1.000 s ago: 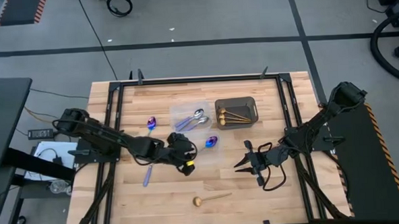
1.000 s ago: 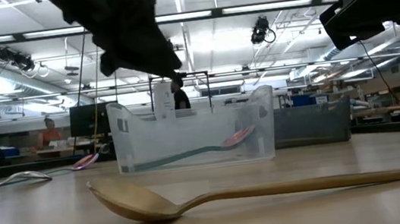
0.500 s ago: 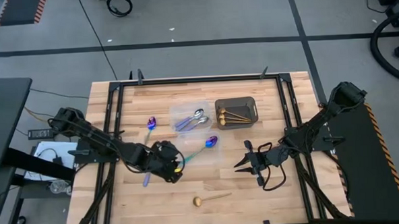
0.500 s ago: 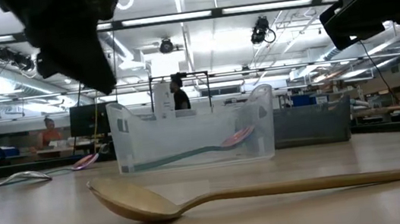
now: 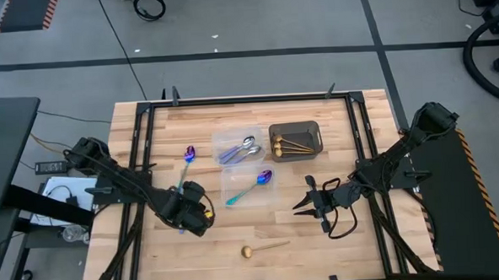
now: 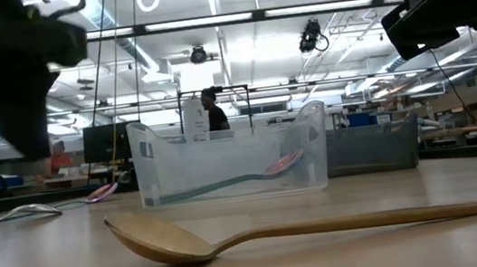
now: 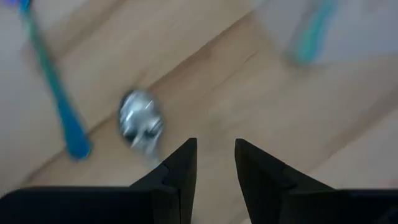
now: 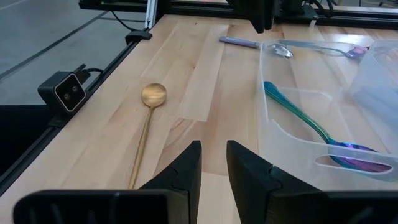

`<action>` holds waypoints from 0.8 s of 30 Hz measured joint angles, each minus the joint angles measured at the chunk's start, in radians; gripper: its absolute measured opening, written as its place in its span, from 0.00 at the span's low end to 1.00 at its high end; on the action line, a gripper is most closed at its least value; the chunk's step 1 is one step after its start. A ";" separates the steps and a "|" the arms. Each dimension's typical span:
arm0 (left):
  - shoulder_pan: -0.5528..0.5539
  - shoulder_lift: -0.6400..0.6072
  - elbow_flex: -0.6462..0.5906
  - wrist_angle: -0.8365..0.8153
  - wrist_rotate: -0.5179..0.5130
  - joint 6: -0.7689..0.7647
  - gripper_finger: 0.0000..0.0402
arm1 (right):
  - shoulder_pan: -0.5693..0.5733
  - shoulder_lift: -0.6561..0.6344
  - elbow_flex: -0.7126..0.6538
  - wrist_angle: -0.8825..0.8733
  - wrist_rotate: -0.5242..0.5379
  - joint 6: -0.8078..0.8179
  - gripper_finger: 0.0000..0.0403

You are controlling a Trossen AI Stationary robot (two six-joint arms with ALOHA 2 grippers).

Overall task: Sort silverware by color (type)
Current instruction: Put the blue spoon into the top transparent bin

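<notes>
My left gripper [image 5: 197,216] [image 7: 215,155] is open and hovers over the near-left part of the table. Just beyond its fingertips lies a silver spoon [image 7: 140,121] [image 6: 25,212]. A purple spoon with a teal handle [image 5: 186,157] lies on the wood farther back. Another purple spoon [image 5: 253,184] [image 8: 311,127] lies inside a clear tub [image 5: 234,181] [image 6: 233,166]. A gold spoon [image 5: 263,249] [image 6: 233,239] [image 8: 148,121] lies flat near the table's near edge. My right gripper [image 5: 303,203] [image 8: 214,163] waits, open, to the right of the clear tub.
A second clear tub [image 5: 224,141] holds silver spoons [image 5: 243,149]. A dark rectangular tub [image 5: 313,130] beside it holds gold spoons [image 5: 290,144]. A black frame runs round the table's edges. In the low view, people stand in the room behind the table.
My left gripper has drawn back from the clear tub with the purple spoon, moving toward the table's left and near edges until it is over the silver spoon. The purple spoon has stayed in the tub. The right arm has kept still.
</notes>
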 joint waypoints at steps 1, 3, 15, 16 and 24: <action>-0.004 0.012 0.000 -0.020 0.015 -0.031 0.29 | 0.000 0.000 0.000 -0.004 0.000 0.000 0.21; -0.007 0.034 0.000 -0.055 0.053 -0.082 0.29 | 0.000 0.000 0.000 -0.009 0.000 0.000 0.21; 0.007 0.141 -0.001 -0.109 0.108 -0.211 0.29 | 0.000 0.000 0.000 -0.003 0.000 0.000 0.21; 0.007 0.150 -0.001 -0.108 0.108 -0.212 0.29 | 0.000 0.000 0.000 -0.003 0.000 0.000 0.21; 0.012 0.174 -0.001 -0.127 0.081 -0.215 0.29 | 0.000 0.000 0.000 0.000 0.000 0.000 0.21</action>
